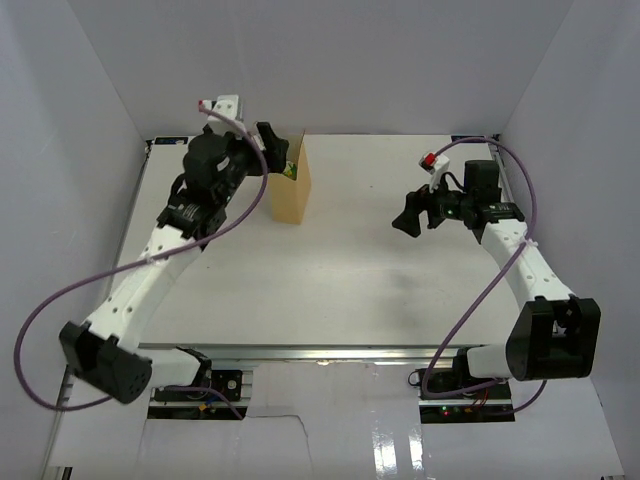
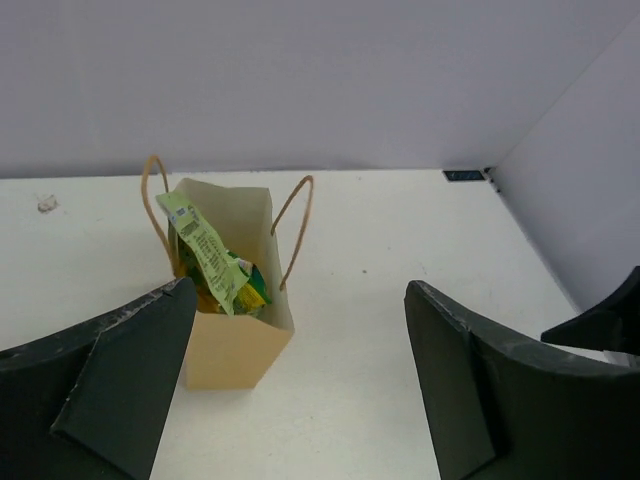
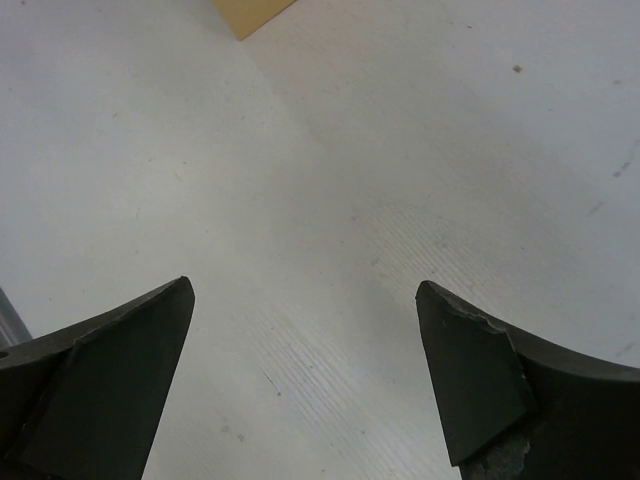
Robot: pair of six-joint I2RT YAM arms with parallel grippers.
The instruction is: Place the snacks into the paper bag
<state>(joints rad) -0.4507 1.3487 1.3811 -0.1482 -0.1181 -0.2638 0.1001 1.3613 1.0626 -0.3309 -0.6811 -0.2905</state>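
The tan paper bag stands upright at the back left of the table, and its loop handles show in the left wrist view. Inside the paper bag lie the snacks: a light-green packet leans against the wall over yellow and darker green wrappers. From above, only a bit of green snack peeks out of the mouth. My left gripper hovers in front of the bag's top. In its own view the left gripper is open and holds nothing. My right gripper hangs over bare table at mid right; seen from its wrist, the right gripper is open and holds nothing.
White walls close in the table at the back and on both sides. A corner of the bag shows at the top of the right wrist view. Purple cables loop off both arms.
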